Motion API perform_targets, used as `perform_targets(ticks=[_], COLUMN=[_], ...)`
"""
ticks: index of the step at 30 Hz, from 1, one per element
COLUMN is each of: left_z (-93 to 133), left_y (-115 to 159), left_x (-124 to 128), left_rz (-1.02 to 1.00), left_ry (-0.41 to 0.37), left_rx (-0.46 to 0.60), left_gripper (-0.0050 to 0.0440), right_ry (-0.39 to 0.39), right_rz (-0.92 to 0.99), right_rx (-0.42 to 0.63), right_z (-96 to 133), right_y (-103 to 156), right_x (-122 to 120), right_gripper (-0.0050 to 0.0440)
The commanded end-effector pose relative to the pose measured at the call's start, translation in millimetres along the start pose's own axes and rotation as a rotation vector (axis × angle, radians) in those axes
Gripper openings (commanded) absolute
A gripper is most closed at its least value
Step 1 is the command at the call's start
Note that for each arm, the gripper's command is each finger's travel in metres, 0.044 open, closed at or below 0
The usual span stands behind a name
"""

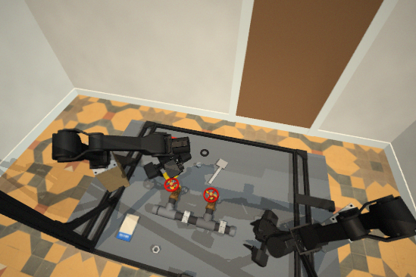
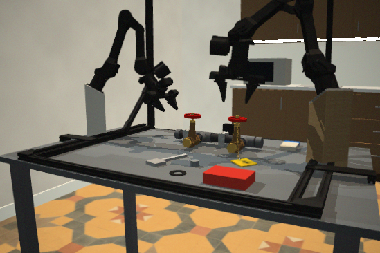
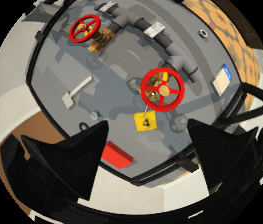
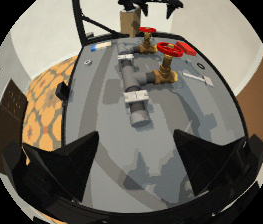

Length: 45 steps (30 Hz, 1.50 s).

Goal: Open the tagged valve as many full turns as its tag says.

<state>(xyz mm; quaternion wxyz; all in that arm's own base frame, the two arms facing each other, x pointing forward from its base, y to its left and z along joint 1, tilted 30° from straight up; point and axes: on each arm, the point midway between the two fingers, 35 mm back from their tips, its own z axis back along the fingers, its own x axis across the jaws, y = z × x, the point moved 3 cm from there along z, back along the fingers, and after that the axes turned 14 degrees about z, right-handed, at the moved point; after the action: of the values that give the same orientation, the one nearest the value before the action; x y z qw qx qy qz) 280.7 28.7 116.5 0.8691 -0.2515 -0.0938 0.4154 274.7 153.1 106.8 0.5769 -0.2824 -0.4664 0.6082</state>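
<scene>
Fingers of the left gripper (image 1: 158, 175) (image 2: 235, 101) (image 3: 148, 122) stand spread and empty, apparently above the tagged valve's red handwheel (image 1: 173, 189) (image 2: 237, 119) (image 3: 162, 89) (image 4: 147, 30); its yellow tag (image 2: 243, 162) (image 3: 145, 121) reads 4. Approach seems underway; next, centre over the rim, descend and grip.
</scene>
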Motion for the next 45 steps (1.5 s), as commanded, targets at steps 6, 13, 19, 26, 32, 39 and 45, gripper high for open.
perform_targets(ticks=[6,13,19,26,32,39,45], left_z=[-53.3,-74.4,-92.8,-103.0,-113.4,-133.3,-139.8], left_y=[42.5,58.3,77.2,91.1,108.6,121.6,110.9], left_x=[24.3,33.5,39.3,41.2,32.6,-12.0,-20.9], left_rz=[0.342,0.51,0.699,0.847,1.057,1.316,1.233], left_ry=[-0.083,-0.137,-0.19,-0.229,-0.242,-0.124,-0.084], left_rx=[-0.003,-0.058,-0.132,-0.206,-0.292,-0.271,-0.265], left_gripper=[0.04,0.04,0.04,0.04,0.04,0.04,0.04], right_ry=[0.0,0.0,0.0,0.0,0.0,0.0,0.0], right_rz=[0.0,0.0,0.0,0.0,0.0,0.0,0.0], right_rx=[0.0,0.0,0.0,0.0,0.0,0.0,0.0], right_z=[0.0,0.0,0.0,0.0,0.0,0.0,0.0], right_y=[0.0,0.0,0.0,0.0,0.0,0.0,0.0], right_x=[0.0,0.0,0.0,0.0,0.0,0.0,0.0], right_gripper=[0.04,0.04,0.04,0.04,0.04,0.04,0.04])
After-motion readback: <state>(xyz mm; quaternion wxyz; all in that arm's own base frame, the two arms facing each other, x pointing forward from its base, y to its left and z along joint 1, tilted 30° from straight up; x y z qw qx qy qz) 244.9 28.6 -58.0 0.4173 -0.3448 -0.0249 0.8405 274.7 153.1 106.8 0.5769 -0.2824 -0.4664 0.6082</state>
